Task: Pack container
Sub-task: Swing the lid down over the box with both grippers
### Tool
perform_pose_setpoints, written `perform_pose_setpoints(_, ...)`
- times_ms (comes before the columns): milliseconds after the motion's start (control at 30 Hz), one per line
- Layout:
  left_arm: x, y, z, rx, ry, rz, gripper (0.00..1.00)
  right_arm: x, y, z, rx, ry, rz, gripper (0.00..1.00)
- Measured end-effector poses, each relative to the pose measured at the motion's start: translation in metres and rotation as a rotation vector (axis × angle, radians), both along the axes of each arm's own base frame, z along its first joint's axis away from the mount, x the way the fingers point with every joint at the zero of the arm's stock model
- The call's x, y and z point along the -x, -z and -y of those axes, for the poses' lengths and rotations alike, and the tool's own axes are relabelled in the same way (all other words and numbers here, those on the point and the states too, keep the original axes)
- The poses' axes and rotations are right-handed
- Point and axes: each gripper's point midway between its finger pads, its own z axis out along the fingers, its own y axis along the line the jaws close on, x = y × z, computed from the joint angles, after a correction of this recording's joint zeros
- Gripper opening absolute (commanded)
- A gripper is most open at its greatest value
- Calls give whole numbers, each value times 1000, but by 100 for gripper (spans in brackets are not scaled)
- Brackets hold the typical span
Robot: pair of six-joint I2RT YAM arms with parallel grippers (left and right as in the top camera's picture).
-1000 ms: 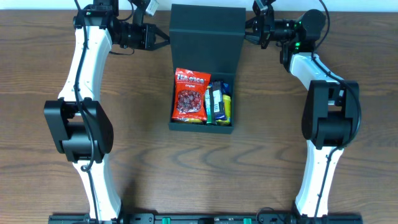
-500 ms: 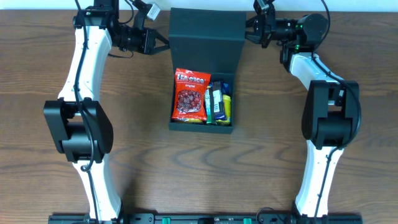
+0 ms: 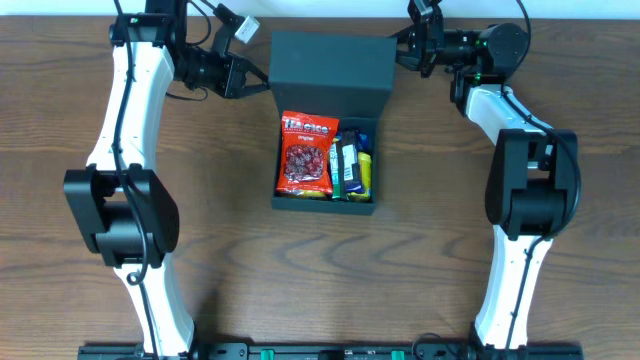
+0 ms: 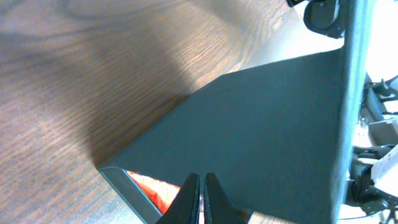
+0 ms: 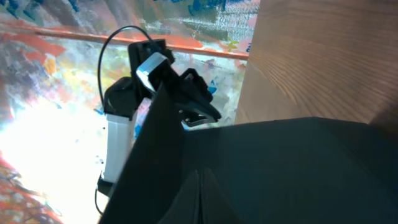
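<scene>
The dark green container [image 3: 322,204] sits mid-counter [image 3: 230,250], toward the far edge. Its lid [image 3: 330,65] is raised and leans over the back of the box, while the front lies open with a red snack packet [image 3: 307,152] and a dark packet [image 3: 346,166] side by side inside. It looks packed to me, so the step in hand is bringing that flap down. The left gripper [image 3: 255,82] is at the lid's left edge and the right gripper [image 3: 400,48] at its right edge. Seen from the left wrist, the jaws are drawn together to a sliver with nothing visible between them. The right wrist view is largely filled by the lid, and its jaws are shut. To do it well, I'd have both arms come forward at an even pace so the flap doesn't twist. They should follow the hinge's arc rather than press straight down, and mind the packets, which could catch the lid's front edge if they ride high.
</scene>
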Motion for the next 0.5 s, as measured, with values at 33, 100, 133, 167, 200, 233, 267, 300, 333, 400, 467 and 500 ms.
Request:
perform_pose_setpoints(33,0,-3,0,-1,4,13,6,0,0,0,0,0,0,2)
perform_pose_setpoints(100,1,-6,-1,-2,7,28,5,0,0,0,0,0,0,2)
perform_pose_setpoints(133,1,-7,-2,-3,6,31,6,0,0,0,0,0,0,2)
perform_pose_setpoints(167,1,-7,-3,-3,4,31,6,0,0,0,0,0,0,2)
perform_pose_setpoints(200,0,-7,-5,-3,1,31,6,0,0,0,0,0,0,2)
perform_pose_setpoints(233,0,-7,-6,-4,-1,31,6,0,0,0,0,0,0,2)
perform_pose_setpoints(267,0,-7,-8,-4,-5,31,5,0,0,0,0,0,0,2)
perform_pose_setpoints(300,-1,-7,-9,-3,-8,31,6,0,0,0,0,0,0,2)
perform_pose_setpoints(333,-1,-7,-10,-4,-10,31,5,0,0,0,0,0,0,2)
perform_pose_setpoints(400,-2,-6,-12,-6,-15,33,6,0,0,0,0,0,1,2)
perform_pose_setpoints(467,-3,-6,-14,-8,-20,35,5,0,0,0,0,1,13,2)
perform_pose_setpoints(500,-4,-6,-16,-10,-23,35,6,0,0,0,0,1,27,2)
